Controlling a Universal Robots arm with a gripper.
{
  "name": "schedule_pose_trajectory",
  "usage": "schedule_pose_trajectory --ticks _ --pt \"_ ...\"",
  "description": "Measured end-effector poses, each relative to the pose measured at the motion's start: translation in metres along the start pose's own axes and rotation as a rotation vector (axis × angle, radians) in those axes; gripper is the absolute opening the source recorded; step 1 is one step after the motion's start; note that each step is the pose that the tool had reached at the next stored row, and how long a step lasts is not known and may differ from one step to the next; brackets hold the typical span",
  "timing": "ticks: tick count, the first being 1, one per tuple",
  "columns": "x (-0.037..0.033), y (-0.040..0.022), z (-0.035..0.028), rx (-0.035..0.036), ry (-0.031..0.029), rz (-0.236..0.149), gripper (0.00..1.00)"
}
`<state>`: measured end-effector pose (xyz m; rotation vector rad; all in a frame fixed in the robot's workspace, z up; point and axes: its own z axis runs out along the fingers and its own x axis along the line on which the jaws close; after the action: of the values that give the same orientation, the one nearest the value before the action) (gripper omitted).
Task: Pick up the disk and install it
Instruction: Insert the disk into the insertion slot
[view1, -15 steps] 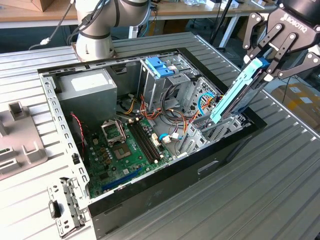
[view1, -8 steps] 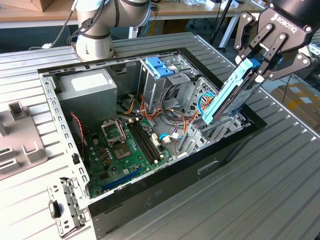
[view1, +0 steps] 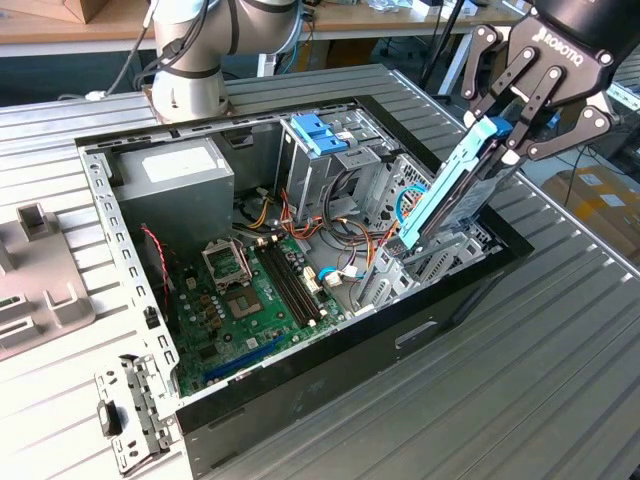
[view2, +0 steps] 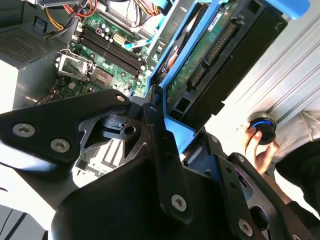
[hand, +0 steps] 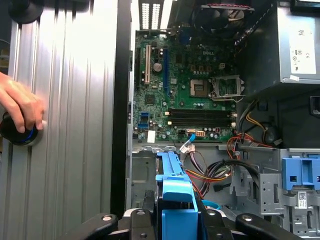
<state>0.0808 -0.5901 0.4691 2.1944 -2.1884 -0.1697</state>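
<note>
My gripper (view1: 507, 135), upper right of the exterior view, is clamped on the disk (view1: 448, 195). Its long axis slants down-left, with the lower end near the drive bay (view1: 432, 262).

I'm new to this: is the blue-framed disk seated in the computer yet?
Not seated. The gripper holds the disk tilted, its lower end inside the open case, its upper end above the rim.

Smooth blue plastic (disk (view1: 445, 190) trim)
</note>
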Motion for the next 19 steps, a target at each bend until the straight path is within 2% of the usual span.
schedule_pose_trajectory --ticks 11,16,17,18,19 --pt "-0.0002 -0.0001 0.001 0.0 -0.0001 0.0 0.37" --pt "-0.0038 -0.0002 0.0019 0.0 0.0001 0.0 0.37" --pt "-0.0056 -0.0005 0.0055 0.002 -0.004 0.039 0.37" --pt "-0.0055 -0.0026 0.0092 0.0027 -0.0055 0.053 0.37" --pt "-0.0052 -0.0035 0.0161 0.0022 -0.0047 0.045 0.37"
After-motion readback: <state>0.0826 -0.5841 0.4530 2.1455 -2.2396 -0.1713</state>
